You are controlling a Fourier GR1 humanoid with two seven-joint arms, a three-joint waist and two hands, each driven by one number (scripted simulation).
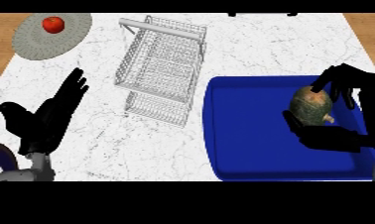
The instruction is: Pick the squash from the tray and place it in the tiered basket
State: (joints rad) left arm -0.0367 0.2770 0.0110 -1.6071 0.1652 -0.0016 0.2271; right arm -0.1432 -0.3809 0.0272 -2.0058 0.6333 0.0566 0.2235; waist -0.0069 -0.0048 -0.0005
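Head view — right hand [331, 136] grasps squash [313, 104] over tray [249, 134]; left hand [45, 119] released.

Black left hand [45, 116] on a grey forearm [35, 168].

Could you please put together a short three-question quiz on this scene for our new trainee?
1. True or false: the squash is already in the basket.
2. Which hand holds the squash? A) left hand B) right hand C) neither
3. Fill in: the red fruit sits on the grey ____.

Key:
1. False. It is over the blue tray, apart from the basket.
2. B. The right hand curls round it; the left hand is open at the view's left.
3. Plate, at the counter's far left corner.
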